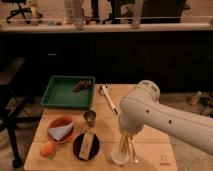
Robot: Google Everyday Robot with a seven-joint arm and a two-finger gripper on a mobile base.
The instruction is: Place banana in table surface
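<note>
My white arm comes in from the right and bends down over the front middle of the light wooden table surface. The gripper points straight down, well above the tabletop. Slim pale yellow upright strips show right under the wrist. I cannot tell whether they are a banana at the gripper or the gripper's own parts. Their lower end is over a small white round dish.
A grey fork lies just right of the gripper. A long pale utensil-like thing lies at the back. A green tray holds dark grapes. A metal cup, an orange bowl, a dark plate and an orange fruit sit at the left.
</note>
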